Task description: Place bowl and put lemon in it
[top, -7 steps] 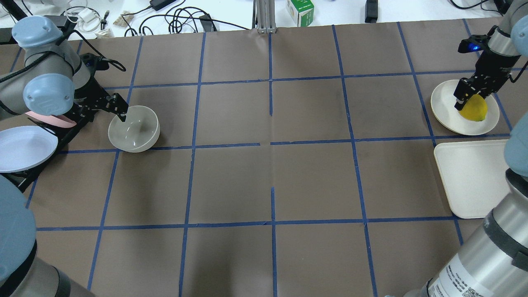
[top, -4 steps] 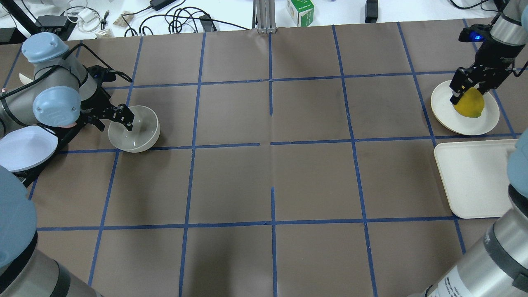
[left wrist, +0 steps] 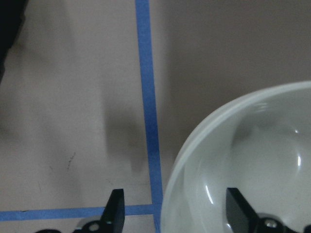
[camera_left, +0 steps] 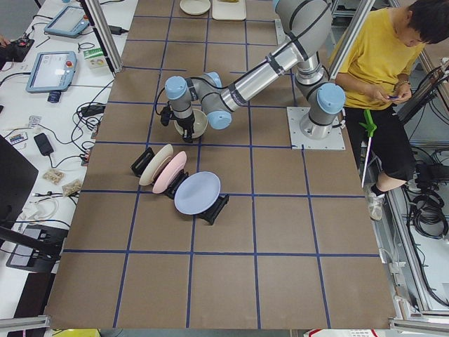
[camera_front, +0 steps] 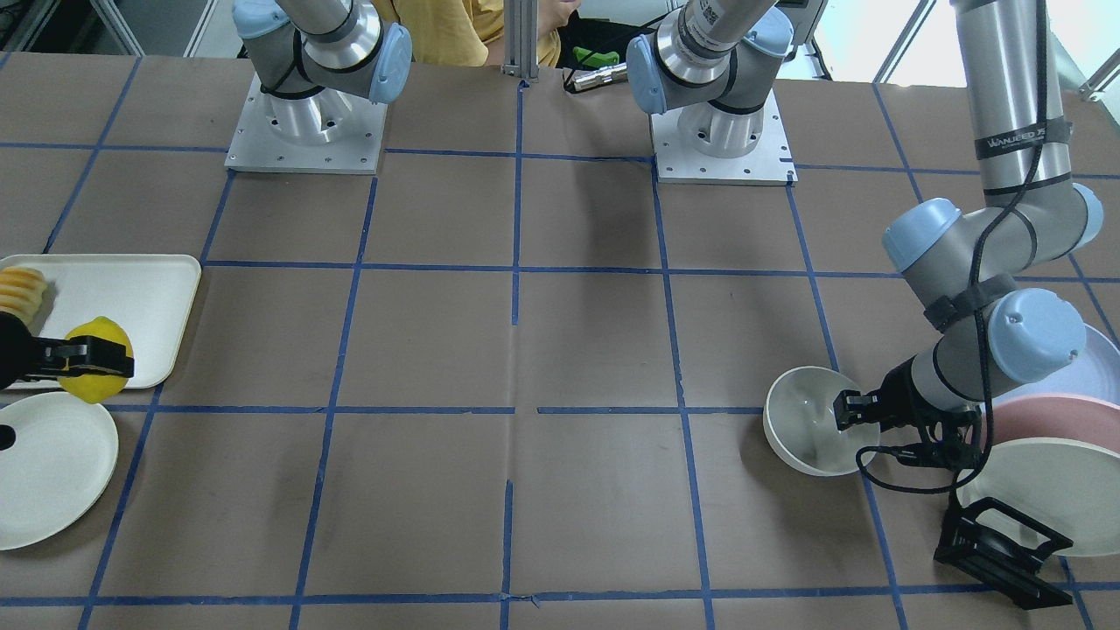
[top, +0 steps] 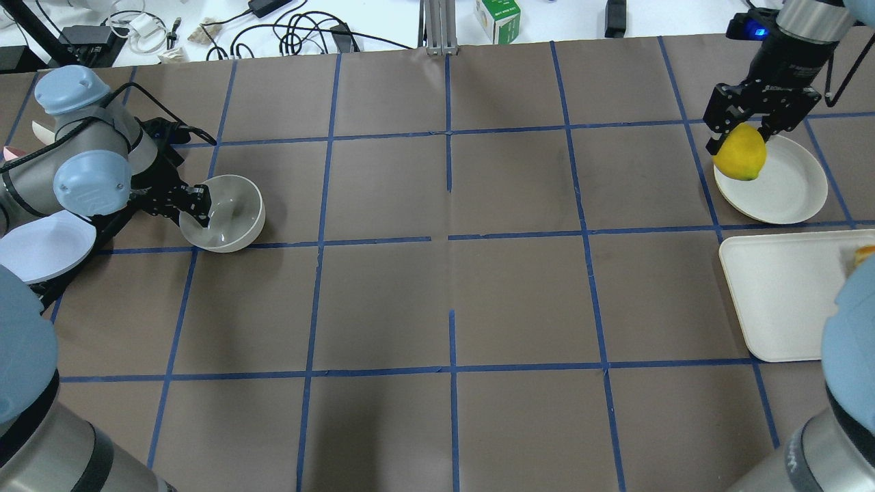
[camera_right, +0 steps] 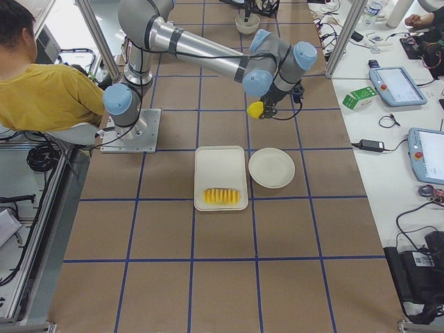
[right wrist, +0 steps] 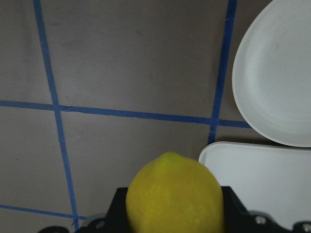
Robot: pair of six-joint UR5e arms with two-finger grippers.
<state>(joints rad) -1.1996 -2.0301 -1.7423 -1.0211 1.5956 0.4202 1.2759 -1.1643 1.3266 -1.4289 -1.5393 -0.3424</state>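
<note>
Brown table (top: 383, 301) gridded with blue tape lines (top: 449, 157); plain glossy off-white bowl (top: 236, 219); bright yellow lemon (top: 739, 154); cream tray (top: 772, 301) bearing a yellow-orange ridged bread roll, plain cream plate (top: 786, 184) beside the tray

Clock directions follow the overhead view, with 12 o'clock pointing away from the robot. The bowl (top: 229, 217) stands at 9 o'clock on the table (top: 444, 287), well in from its edge. The left gripper (top: 198, 208) sits at the bowl's 9 o'clock rim, jaws spread, one inside and one outside. A dish rack (camera_front: 1002, 551) holding plates (camera_front: 1041, 490) on edge stands just beside the bowl at its 8 o'clock. At the table's 2 o'clock, the right gripper (top: 745, 133) holds the lemon (top: 739, 152) in the air, by the 10 o'clock rim of the round plate (top: 786, 184). The tray (top: 772, 294) lies just beside the plate at its 6 o'clock. The bread roll (camera_right: 222, 196) lies on the tray, toward its 3 o'clock end.
</note>
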